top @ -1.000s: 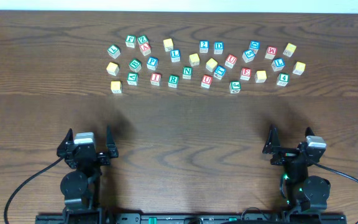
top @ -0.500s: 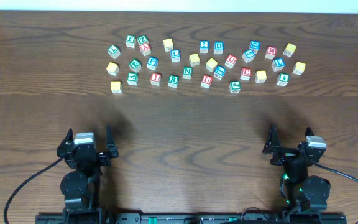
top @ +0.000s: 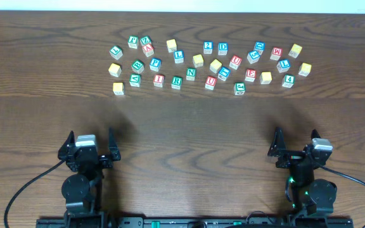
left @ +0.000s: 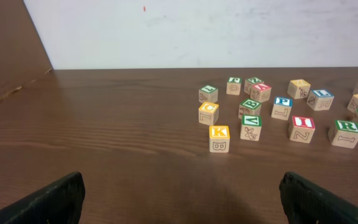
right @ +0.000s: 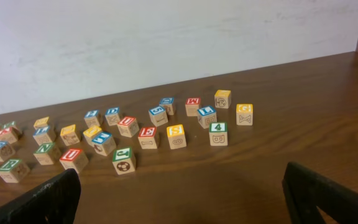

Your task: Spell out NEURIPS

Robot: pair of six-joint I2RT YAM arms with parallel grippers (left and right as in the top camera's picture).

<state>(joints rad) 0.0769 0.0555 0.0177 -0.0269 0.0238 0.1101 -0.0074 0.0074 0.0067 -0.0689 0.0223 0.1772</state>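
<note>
Change: nothing has moved since the earlier frames; both arms and every cube sit where they were.
Left end effector [top: 90, 135]: lower left of the overhead frame, jaws spread wide, holding nothing, well apart from the cubes.
Right end effector [top: 296, 135]: lower right of the overhead frame, jaws also spread wide and empty, well apart from the cubes.
Surface [top: 182, 126]: dark wood grain, with a loose band of small lettered cubes across its upper middle.
Green N [top: 191, 73]: near the centre of the band, up and to the right of the green R.
Green R [top: 177, 82]: in the bottom row, just right of the red I.
Red I [top: 158, 80]: in the bottom row, left of centre.
Blue P [top: 155, 64]: just above the red I.
Red U [top: 211, 82]: in the bottom row, to the lower right of the green N.
Red E [top: 250, 75]: in the right part of the band.
Yellow S [top: 266, 77]: just right of the red E, between it and a green 4 [top: 288, 80]; its letter reads clearly in the right wrist view.
Order: the seven cubes lie scattered among the others, not in a row.
</note>
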